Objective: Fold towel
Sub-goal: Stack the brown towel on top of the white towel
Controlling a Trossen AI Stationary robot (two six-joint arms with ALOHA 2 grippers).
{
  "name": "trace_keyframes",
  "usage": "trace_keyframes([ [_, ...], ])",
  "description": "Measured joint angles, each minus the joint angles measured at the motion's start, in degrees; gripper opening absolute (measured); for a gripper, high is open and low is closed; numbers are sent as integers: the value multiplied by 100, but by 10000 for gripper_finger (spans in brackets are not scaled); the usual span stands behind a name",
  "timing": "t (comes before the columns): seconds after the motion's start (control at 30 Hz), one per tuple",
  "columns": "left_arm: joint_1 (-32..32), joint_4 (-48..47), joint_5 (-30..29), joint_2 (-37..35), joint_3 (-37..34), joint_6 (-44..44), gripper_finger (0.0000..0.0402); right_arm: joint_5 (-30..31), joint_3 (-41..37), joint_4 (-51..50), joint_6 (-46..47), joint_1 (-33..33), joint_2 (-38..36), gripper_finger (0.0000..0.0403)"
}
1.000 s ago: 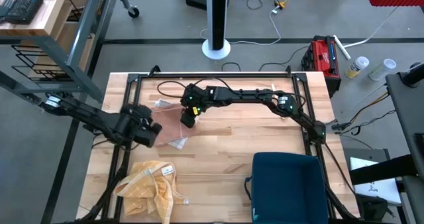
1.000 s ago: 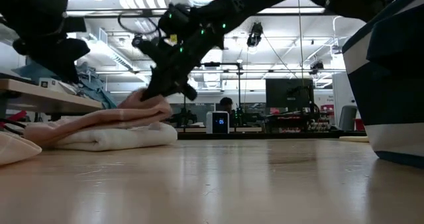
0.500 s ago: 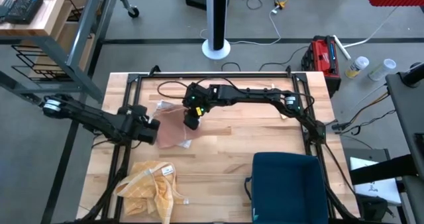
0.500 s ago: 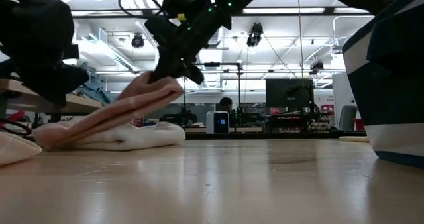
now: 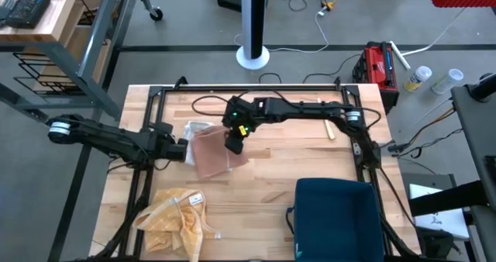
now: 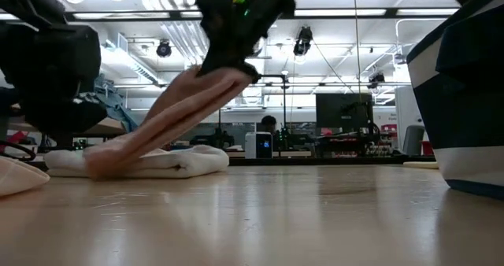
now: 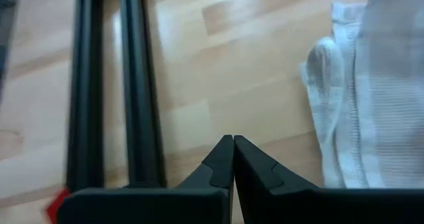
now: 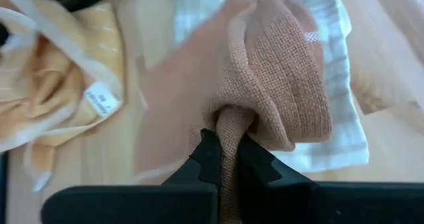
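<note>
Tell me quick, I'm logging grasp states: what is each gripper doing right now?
Left gripper: shut, holding nothing, beside the white towel.
Right gripper: shut on the pink towel, lifting its edge.

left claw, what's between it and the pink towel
The white towel, seen in the left wrist view: the left claw is shut on nothing, short of the pink towel.

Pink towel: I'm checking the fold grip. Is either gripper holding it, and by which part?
The right gripper is shut on the pink towel, pinching a bunched edge lifted off the table. The left gripper is shut beside a white cloth, holding nothing.
</note>
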Motion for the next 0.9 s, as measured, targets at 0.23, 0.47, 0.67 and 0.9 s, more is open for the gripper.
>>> trace_keyframes([
  [0.23, 152, 1502, 843, 3, -328, 837, 0, 15, -539, -17, 130, -29, -956, 11],
  [0.47, 396, 2589, 1732, 86, -657, 1233, 0, 56, -643, 17, 193, -39, -1401, 11],
  [0.67, 390, 2788, 2318, -6, -509, 1336, 0, 67, -647, 7, 199, -37, -1441, 11],
  [0.9, 366, 3151, 3097, -126, -40, 2252, 0, 50, -656, 292, 409, -13, -1418, 11],
])
